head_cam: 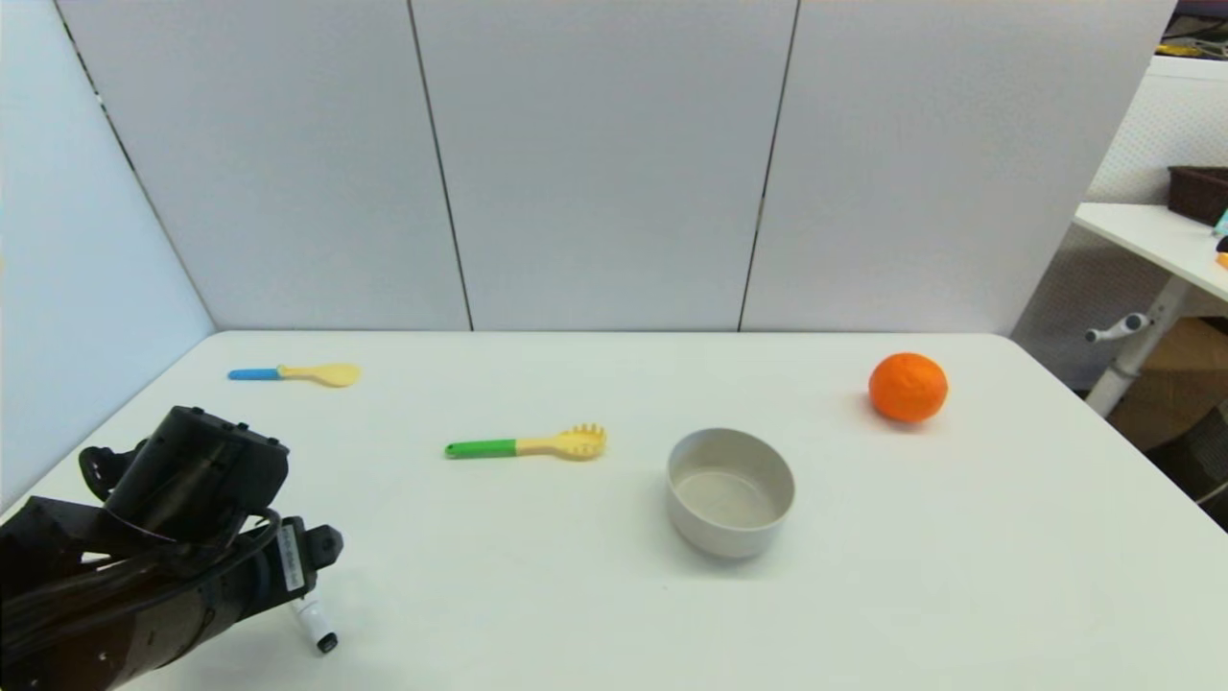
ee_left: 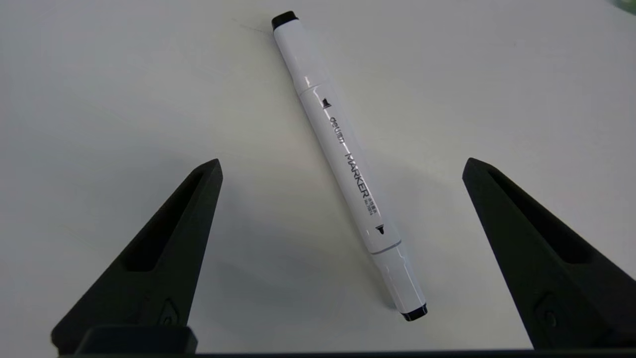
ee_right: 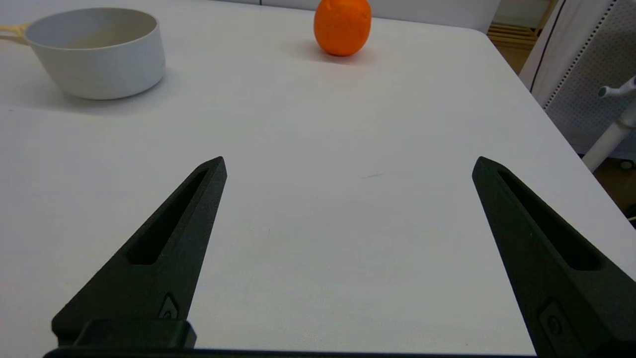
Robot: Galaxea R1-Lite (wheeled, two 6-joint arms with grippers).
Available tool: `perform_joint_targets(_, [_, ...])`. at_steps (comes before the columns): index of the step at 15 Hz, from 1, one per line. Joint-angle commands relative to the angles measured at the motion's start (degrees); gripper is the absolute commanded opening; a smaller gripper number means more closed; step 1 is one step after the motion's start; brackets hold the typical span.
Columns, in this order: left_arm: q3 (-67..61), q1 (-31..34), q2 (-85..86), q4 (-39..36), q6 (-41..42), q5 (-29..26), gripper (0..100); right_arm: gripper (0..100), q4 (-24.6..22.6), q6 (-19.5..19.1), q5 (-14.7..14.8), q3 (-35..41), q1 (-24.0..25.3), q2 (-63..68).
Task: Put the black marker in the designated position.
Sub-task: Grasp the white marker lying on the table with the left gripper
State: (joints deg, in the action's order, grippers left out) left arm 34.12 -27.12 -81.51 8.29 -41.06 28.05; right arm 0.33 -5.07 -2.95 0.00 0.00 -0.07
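Though mostly hidden overhead, black marker [ee_left: 348, 164] lies ungripped.

head: high, fwd-down, whole table [head_cam: 614, 595] | L wrist: close over black marker [ee_left: 348, 164] | R wrist: low, shares bowl [ee_right: 94, 52] w/ head

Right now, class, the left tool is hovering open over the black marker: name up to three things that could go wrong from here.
1. The black marker lies slanted between the open fingers of the left tool, so closing could twist or roll it away instead of gripping it.
2. The round barrel may slip out of a pinch.
3. In the head view the left arm hides most of the marker, so a miss may be hard to see there.
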Motion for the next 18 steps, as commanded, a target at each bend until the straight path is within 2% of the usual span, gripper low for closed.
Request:
perform_joint_targets(1, [-0.1,0.0,-2.2,-1.0,-0.8,0.2,100,100,0.0,0.0,0.0,0.0,0.0,0.1])
perform_joint_targets(18, [-0.3,0.1,-5.1,-1.1,-3.5,0.5,100,100,0.0,0.0,0.0,0.0,0.0,0.1])
